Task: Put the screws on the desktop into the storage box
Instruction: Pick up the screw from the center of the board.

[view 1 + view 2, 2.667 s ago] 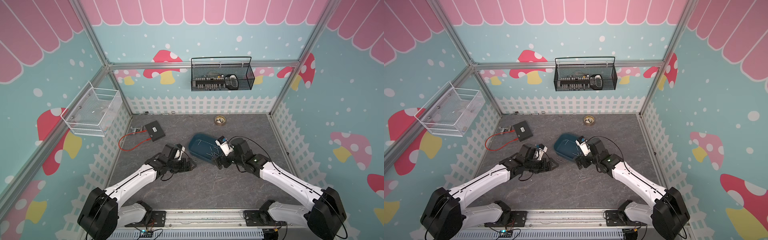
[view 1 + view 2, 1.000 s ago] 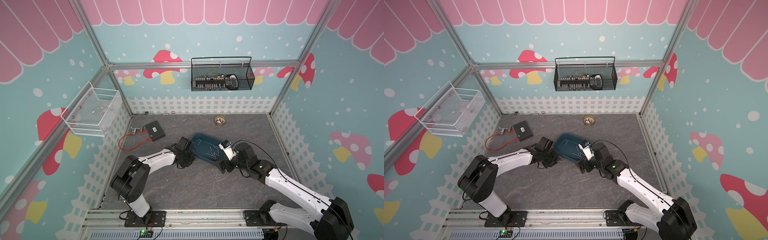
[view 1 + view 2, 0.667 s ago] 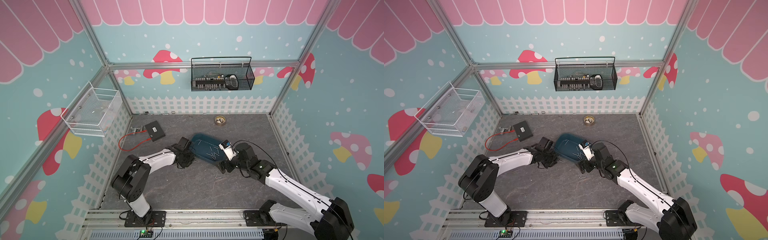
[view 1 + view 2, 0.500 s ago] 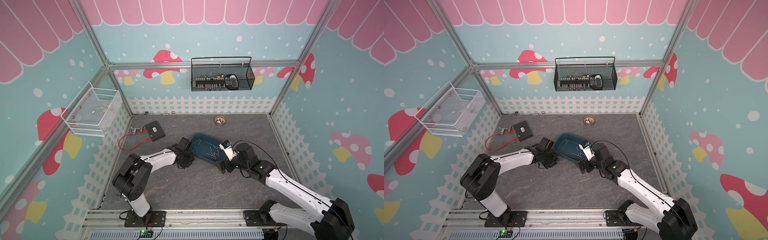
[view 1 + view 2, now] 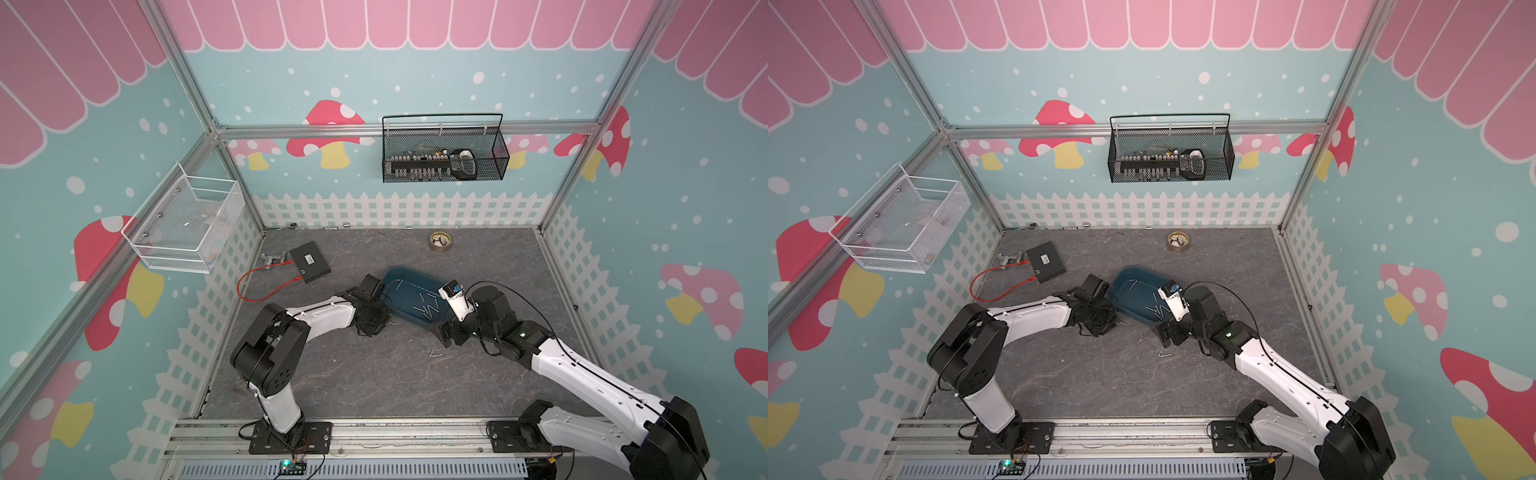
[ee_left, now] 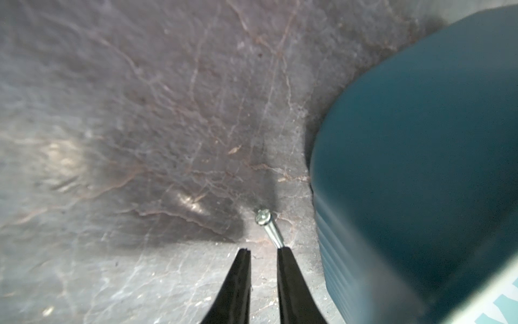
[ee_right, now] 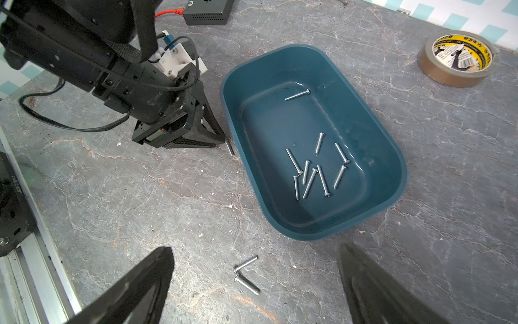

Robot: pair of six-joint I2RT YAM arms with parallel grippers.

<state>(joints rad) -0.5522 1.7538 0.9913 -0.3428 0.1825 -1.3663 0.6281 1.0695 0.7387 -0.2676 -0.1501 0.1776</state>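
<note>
The teal storage box (image 5: pixel 409 291) (image 7: pixel 392 157) lies mid-desktop with several screws (image 7: pixel 308 174) in it. My left gripper (image 6: pixel 263 249) (image 7: pixel 221 139) is low on the desktop (image 5: pixel 374 374) beside the box's left wall (image 6: pixel 420 140). Its jaws stand a narrow gap apart with nothing between them. One screw (image 6: pixel 268 226) (image 7: pixel 229 147) lies just past one fingertip (image 6: pixel 283 254) and touches it. My right gripper (image 7: pixel 255 249) (image 5: pixel 451 332) is wide open above two more screws (image 7: pixel 246 273) (image 5: pixel 435 354) on the desktop in front of the box.
A brown tape roll (image 5: pixel 440 241) (image 7: pixel 457 59) sits at the back. At the back left lies a flat black box (image 5: pixel 309 262) with a red cable (image 5: pixel 257 297). A black mesh basket (image 5: pixel 444 160) and a white wire basket (image 5: pixel 187 224) hang on the walls.
Since the earliest frames my left arm has folded in and dropped beside the box. My right gripper has barely moved. Over the last second my left elbow shifts slightly to the right.
</note>
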